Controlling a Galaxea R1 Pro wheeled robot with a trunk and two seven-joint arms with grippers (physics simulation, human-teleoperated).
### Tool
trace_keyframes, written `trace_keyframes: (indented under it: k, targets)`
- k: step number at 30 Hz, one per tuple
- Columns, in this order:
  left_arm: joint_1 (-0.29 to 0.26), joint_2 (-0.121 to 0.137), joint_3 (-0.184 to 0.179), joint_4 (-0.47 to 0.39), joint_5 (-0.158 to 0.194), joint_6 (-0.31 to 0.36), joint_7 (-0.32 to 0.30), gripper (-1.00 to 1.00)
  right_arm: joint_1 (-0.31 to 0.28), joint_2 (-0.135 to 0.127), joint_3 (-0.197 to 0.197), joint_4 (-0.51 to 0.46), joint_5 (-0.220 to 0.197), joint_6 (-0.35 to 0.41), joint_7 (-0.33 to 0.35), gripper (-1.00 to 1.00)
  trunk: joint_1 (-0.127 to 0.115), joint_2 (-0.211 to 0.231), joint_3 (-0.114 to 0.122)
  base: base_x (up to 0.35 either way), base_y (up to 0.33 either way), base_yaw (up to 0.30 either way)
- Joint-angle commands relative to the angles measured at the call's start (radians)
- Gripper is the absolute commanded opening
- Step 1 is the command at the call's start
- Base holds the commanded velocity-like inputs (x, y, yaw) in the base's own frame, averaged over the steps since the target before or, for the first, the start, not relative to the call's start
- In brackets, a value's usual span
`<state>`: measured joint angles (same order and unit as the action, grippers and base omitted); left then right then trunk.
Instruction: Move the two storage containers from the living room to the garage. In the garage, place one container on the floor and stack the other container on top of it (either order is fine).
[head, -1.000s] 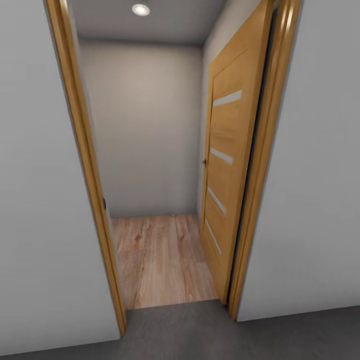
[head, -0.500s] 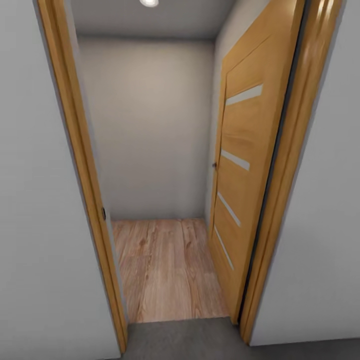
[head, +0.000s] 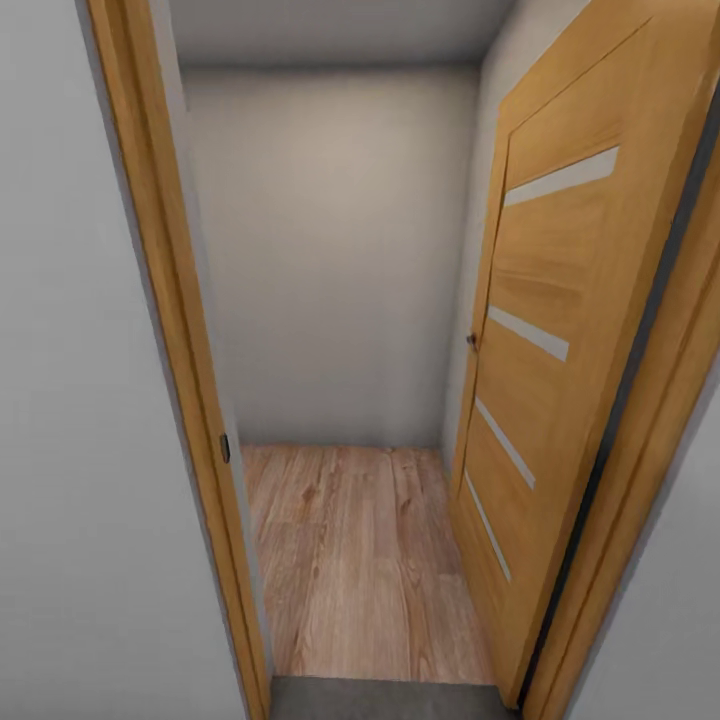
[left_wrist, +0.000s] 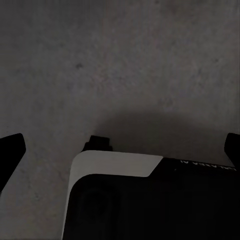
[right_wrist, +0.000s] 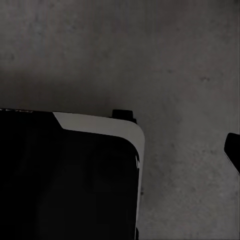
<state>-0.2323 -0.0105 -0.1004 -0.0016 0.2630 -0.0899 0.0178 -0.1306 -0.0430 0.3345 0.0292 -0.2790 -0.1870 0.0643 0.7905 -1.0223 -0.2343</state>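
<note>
The two storage containers are out of view. I face a doorway in the head view, with a thin strip of the dark grey concrete floor (head: 385, 700) at the bottom edge. In the left wrist view my left gripper (left_wrist: 120, 150) hangs open over the concrete floor (left_wrist: 120, 60), its dark fingertips (left_wrist: 10, 155) at opposite edges, nothing between them. In the right wrist view my right gripper shows one dark fingertip (right_wrist: 233, 150) far out at the edge over the same floor (right_wrist: 160, 50), nothing held.
An orange wood door frame (head: 170, 330) stands close on the left. The door (head: 560, 330) is swung open on the right. Beyond lie a light wood plank floor (head: 360, 560) and a pale back wall (head: 330, 250). My dark base (left_wrist: 150, 205) sits under both grippers.
The whole head view has shifted as the camera moved forward toward the doorway. The ceiling light has left the top, and the grey floor strip has shrunk.
</note>
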Motion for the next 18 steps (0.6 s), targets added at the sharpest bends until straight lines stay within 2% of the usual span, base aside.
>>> trace_keyframes:
  k: [1,18]
  targets:
    - [-0.001,0.0,-0.009,0.001,0.009,-0.004,0.002,1.0,-0.001,0.0,0.006,0.003,-0.011,-0.006,0.006,1.0,0.001,-0.001,-0.001,0.322,0.0,0.015]
    - [-0.001,0.0,-0.009,0.001,0.008,-0.002,0.002,1.0,-0.001,0.001,0.006,0.003,-0.01,-0.006,0.006,1.0,0.001,-0.001,-0.001,0.322,-0.004,0.001]
